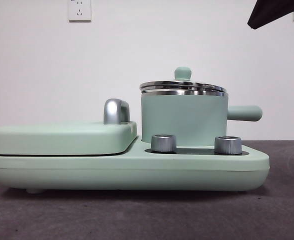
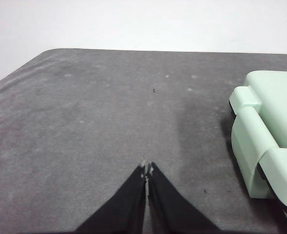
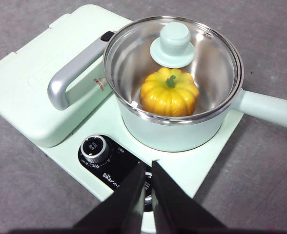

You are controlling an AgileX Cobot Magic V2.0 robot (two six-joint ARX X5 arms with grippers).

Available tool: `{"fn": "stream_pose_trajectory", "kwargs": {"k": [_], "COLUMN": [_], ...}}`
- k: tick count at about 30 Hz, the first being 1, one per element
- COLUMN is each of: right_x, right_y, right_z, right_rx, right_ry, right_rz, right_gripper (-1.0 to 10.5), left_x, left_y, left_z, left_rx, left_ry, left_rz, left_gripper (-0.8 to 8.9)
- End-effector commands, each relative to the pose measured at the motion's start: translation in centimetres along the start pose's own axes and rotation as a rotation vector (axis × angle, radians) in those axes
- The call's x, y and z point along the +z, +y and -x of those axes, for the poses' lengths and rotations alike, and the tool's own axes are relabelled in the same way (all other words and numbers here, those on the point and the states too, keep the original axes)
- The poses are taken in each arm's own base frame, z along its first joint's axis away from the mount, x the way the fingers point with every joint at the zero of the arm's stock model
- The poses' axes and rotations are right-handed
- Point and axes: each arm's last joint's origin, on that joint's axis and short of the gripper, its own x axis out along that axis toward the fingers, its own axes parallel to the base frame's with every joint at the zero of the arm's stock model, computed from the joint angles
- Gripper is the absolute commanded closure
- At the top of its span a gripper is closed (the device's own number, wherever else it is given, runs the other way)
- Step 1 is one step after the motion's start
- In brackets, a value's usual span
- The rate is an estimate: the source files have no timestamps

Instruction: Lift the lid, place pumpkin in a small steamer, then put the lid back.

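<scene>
Pumpkin (image 3: 169, 92) sits under the lid (image 3: 173, 46) ahead of the right pincer (image 3: 148, 168), closed, empty; only withdrawal looks left.

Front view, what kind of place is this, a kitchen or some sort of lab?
Probably a lab or test bench, not a kitchen: a mint-green cooker stands alone on a grey felt-like table before a bare white wall with a socket, and a black robot arm tip shows above.
</scene>
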Motion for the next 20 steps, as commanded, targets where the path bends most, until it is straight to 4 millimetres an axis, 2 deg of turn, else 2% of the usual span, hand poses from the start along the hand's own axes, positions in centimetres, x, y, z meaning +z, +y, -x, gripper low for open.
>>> {"fn": "stream_pose_trajectory", "kwargs": {"k": [1,4,7,11,16,20], "right_x": [0.2,0.0,-1.4,-6.3,-12.2,-15.6], "right_y": [-0.1,-0.7,-2.0,-4.2,-5.6,-5.8], "right_z": [0.4,1.6,2.8,2.9,1.3,0.1], "right_rx": [-0.032,-0.104,-0.199,-0.399,-0.524,-0.548], "right_ry": [-0.027,-0.093,-0.251,-0.432,-0.446,-0.445], "right_rz": [0.107,0.154,0.131,0.086,0.032,0.020], "right_gripper": [9.3,9.3,9.3,9.3,9.3,9.3], "left_x": [-0.5,-0.5,-0.5,-0.5,-0.5,-0.5], "left_y": [0.0,0.0,0.0,0.0,0.0,0.0], "left_z": [-0.2,-0.2,-0.2,-0.2,-0.2,-0.2], "left_rx": [0.001,0.001,0.001,0.001,0.001,0.001], "left_ry": [0.005,0.005,0.005,0.005,0.005,0.005], "left_rz": [-0.014,-0.014,-0.014,-0.014,-0.014,-0.014], "left_gripper": [8.07,8.07,8.07,8.07,8.07,8.07]}}
